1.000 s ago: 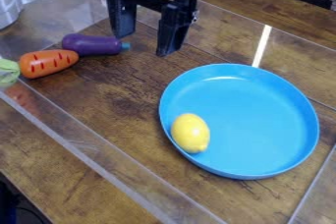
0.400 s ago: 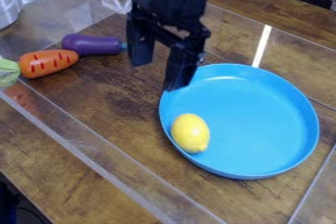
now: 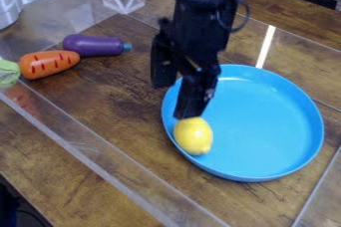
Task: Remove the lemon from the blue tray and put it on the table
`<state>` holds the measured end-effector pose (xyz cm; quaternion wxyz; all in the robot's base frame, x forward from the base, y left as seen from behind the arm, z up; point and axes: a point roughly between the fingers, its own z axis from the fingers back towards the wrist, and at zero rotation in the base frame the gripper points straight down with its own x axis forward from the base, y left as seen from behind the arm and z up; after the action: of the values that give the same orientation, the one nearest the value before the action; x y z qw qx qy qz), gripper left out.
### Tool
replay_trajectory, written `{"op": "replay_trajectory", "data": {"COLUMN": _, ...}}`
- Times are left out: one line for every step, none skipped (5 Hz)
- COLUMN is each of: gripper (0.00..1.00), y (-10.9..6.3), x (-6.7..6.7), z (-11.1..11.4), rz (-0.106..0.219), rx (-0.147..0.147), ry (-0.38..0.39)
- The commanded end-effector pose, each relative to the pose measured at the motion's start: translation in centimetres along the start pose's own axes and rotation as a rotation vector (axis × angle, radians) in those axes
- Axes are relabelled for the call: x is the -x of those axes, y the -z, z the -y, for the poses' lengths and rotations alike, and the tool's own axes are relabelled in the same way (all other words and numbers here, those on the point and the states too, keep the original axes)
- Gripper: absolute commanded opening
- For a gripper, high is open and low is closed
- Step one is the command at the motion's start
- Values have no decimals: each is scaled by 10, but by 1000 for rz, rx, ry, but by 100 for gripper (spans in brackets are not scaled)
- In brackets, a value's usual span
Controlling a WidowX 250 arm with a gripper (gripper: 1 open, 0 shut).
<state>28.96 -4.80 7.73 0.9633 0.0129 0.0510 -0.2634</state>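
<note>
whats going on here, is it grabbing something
Not yet. The robot arm's gripper hangs open, pointing down, just above the lemon, which lies near the front-left rim of the blue tray. Nothing is held. A carrot and an eggplant lie off to the left on the table, untouched. It looks set to close on the lemon next.

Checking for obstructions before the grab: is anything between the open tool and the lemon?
Nothing. In the camera view the open tool hangs just above the lemon in the blue tray, with only a short bare stretch between them.
</note>
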Motion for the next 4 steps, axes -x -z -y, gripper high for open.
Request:
{"op": "replay_trajectory", "data": {"gripper": 100, "y": 4, "x": -10, "z": 4, "rz": 37, "rx": -33, "ry": 46}}
{"op": "replay_trajectory", "data": {"gripper": 100, "y": 14, "x": -14, "z": 6, "rz": 39, "rx": -41, "ry": 77}}
{"op": "replay_trajectory", "data": {"gripper": 100, "y": 22, "x": -17, "z": 7, "rz": 47, "rx": -43, "ry": 99}}
{"op": "replay_trajectory", "data": {"gripper": 100, "y": 29, "x": -20, "z": 6, "rz": 54, "rx": -41, "ry": 111}}
